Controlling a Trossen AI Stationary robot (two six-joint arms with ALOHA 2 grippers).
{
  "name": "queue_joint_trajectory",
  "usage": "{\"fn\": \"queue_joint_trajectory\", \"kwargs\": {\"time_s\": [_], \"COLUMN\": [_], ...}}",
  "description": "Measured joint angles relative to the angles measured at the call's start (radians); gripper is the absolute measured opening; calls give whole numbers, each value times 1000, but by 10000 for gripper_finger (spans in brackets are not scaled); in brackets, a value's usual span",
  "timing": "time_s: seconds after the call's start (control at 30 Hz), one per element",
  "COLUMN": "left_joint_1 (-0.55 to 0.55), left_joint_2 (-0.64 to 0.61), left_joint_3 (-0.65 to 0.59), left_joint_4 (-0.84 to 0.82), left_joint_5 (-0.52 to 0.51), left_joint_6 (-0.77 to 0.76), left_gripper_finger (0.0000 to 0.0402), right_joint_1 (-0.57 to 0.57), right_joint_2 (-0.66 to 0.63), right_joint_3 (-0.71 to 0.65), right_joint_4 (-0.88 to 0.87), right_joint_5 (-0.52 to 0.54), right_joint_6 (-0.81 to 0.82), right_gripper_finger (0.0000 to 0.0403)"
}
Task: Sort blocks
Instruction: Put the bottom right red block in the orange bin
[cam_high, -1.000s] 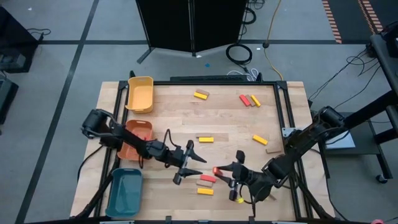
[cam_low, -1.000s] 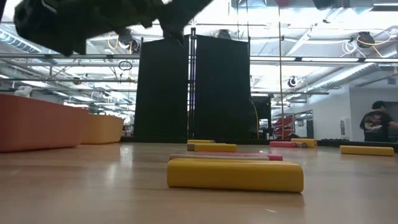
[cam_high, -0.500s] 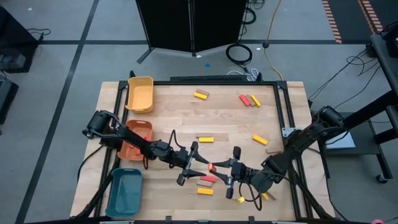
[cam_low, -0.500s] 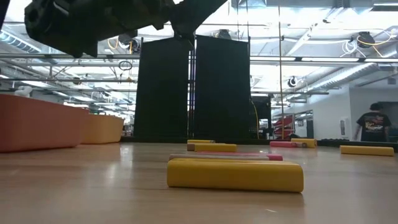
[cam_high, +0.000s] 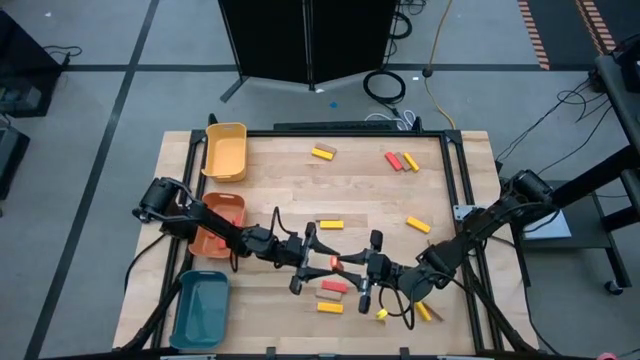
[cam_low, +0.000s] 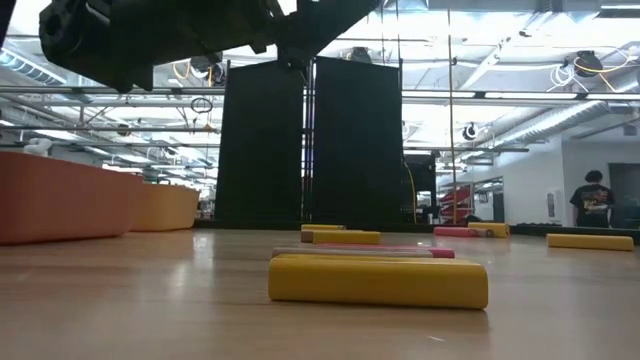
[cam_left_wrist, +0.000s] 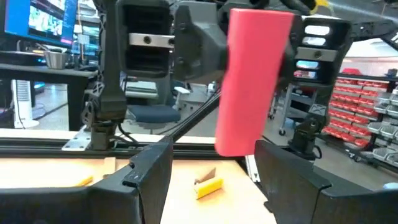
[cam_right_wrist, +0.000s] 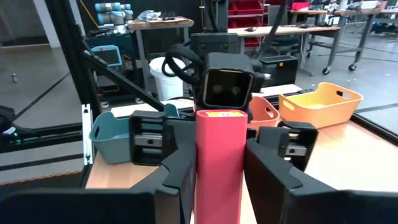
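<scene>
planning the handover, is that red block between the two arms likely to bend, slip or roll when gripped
The red block looks like a stiff, flat-sided bar, so it probably won't bend or roll. The right gripper holds it upright by its flat faces, which suggests a steady grip. Its painted surface looks smooth, so it might slide a little as the open left gripper takes over.

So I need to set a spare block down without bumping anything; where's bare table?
Free: the back middle, between the yellow tray and the yellow block, and the patch behind the right gripper, between two yellow blocks. Crowded: the front middle, where both grippers meet over the red block, the left gripper open around it.
</scene>
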Motion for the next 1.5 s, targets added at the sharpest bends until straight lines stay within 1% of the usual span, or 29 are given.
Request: {"fn": "queue_joint_trajectory", "kwargs": {"time_s": [0.13, 0.3, 0.37, 0.57, 0.67, 0.9, 1.0, 1.37, 1.5], "left_joint_1": [0, 4, 8, 10, 10, 18, 17, 18, 18], "left_joint_2": [0, -1, -1, -1, -1, -1, -1, -1, -1], "left_joint_3": [0, 5, 12, 14, 14, 14, 14, 14, 14], "left_joint_4": [6, 51, 49, 22, 25, 25, 22, 19, 19], "left_joint_5": [3, 2, 2, 2, 2, 2, 2, 2, -1], "left_joint_6": [21, 25, 25, 46, 52, 44, 42, 44, 50], "left_gripper_finger": [224, 224, 224, 221, 204, 121, 100, 102, 102], "right_joint_1": [-20, -48, -58, -73, -72, -72, -71, -71, -69], "right_joint_2": [0, 5, 6, 8, 8, 8, 8, 8, 4], "right_joint_3": [0, 0, 0, 1, 1, 1, 1, 1, 1], "right_joint_4": [-1, -1, 8, 19, 21, 21, 19, 19, 15], "right_joint_5": [1, -10, -27, -30, -31, -31, -31, -27, -28], "right_joint_6": [-6, -13, -11, -18, -16, -10, 0, -23, -92], "right_gripper_finger": [105, 105, 105, 105, 105, 105, 105, 105, 105]}}
